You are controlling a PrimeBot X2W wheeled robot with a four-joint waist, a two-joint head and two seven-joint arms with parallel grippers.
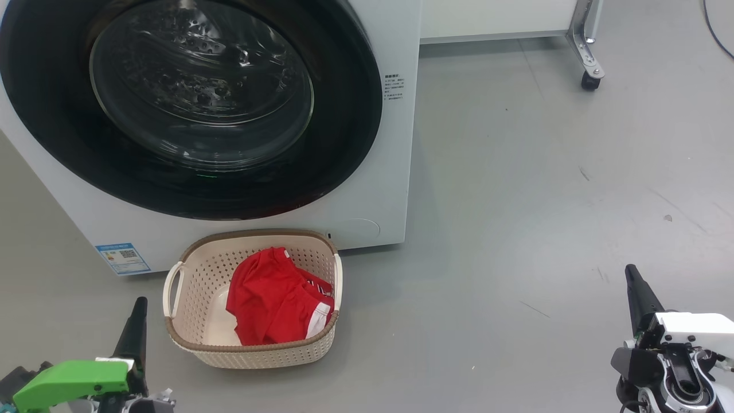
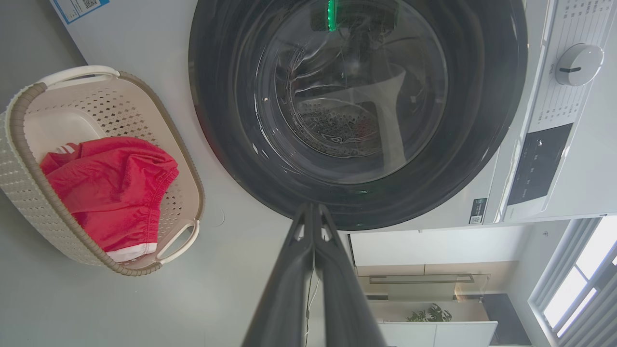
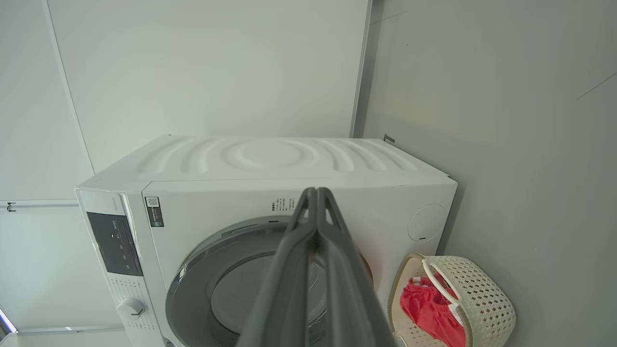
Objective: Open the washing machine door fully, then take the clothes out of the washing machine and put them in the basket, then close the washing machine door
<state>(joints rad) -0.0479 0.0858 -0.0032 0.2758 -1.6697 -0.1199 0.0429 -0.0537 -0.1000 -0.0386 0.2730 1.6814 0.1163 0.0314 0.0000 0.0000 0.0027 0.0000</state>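
Grey floor [image 1: 516, 201] bears basket [image 1: 258, 355] of clothes [image 1: 269, 298]; both jaws clenched on nothing.

- Bright, even light; the window [image 2: 573, 289] at the left wrist view's lower right is blown out.
- Pale reflections streak the washing machine door [image 1: 200, 103] — plus a green glint.
- The basket [image 1: 258, 355] casts a faint, soft shadow.
- Wrist views bow straight lines near their edges.
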